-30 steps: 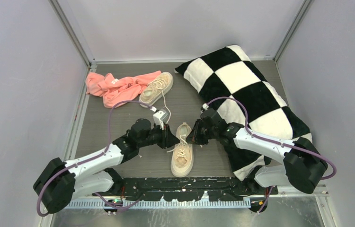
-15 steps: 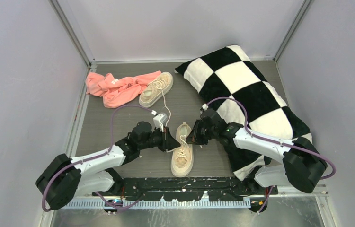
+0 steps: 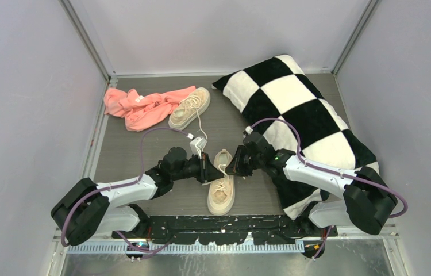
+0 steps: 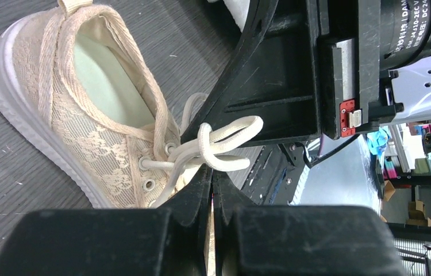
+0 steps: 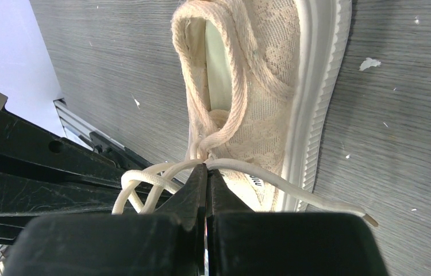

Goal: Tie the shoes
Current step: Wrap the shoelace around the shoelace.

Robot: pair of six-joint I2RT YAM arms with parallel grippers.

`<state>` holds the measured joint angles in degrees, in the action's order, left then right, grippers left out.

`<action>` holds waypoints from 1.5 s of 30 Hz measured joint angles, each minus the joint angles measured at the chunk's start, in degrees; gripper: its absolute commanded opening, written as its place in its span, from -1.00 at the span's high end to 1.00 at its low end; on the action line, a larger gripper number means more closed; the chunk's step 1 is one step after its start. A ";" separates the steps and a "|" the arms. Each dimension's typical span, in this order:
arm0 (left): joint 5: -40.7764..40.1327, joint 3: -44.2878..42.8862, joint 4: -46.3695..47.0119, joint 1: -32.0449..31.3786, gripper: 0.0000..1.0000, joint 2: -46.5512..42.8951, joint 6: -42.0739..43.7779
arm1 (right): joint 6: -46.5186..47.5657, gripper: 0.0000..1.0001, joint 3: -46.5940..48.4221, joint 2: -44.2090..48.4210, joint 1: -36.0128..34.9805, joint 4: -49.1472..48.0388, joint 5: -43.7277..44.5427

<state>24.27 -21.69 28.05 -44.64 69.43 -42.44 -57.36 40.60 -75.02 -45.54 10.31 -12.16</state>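
Robotics lab test cell, plain pale wall panels (image 3: 29, 103) in alu frame (image 3: 87, 40), grey bench (image 3: 121, 155), 2 robot arms (image 3: 118, 192) bolted to black rail (image 3: 224, 223), storage shelves (image 4: 417, 190) w/ bins (image 4: 426, 164) beyond

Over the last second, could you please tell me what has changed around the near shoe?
The left gripper edged right toward the near shoe and closed on its lace. The right gripper stayed shut on the lace; the far shoe, pink cloth and pillow did not move.

Pink cloth (image 3: 138, 106) crumpled at 10 o'clock on grey surface (image 3: 144, 150). Checkered pillow (image 3: 299, 115) (black-and-white squares) lies diagonally, 1 through 4 o'clock.
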 measured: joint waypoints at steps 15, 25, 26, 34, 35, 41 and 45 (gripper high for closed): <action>-0.26 0.00 0.92 -0.04 0.62 0.44 -0.55 | 0.04 0.99 0.00 0.02 0.00 -0.02 -0.61; -0.57 -0.02 1.01 -0.04 0.58 1.60 -0.55 | 0.04 0.99 0.00 0.02 0.00 -0.04 -1.49; -0.66 -0.02 1.05 -0.04 0.57 1.66 -0.57 | 0.04 0.99 0.00 0.02 0.00 -0.07 -1.51; -0.70 -0.02 1.73 -0.11 0.48 1.97 -0.66 | 0.11 0.99 0.00 0.00 0.02 -0.20 -1.60; -0.70 -0.02 1.73 -0.11 0.48 1.97 -0.66 | 0.15 0.99 0.00 0.00 0.02 -0.24 -1.64; -0.76 -0.02 2.03 -0.11 0.49 2.34 -0.66 | 0.24 0.99 0.00 0.00 0.02 -0.39 -1.70; -1.14 -0.02 2.16 -0.11 0.49 2.71 -0.66 | 0.33 0.99 0.00 -0.02 0.00 -0.76 -2.19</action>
<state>23.14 -21.71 30.22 -44.75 72.14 -43.09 -57.04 40.60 -75.05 -45.54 9.54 -14.35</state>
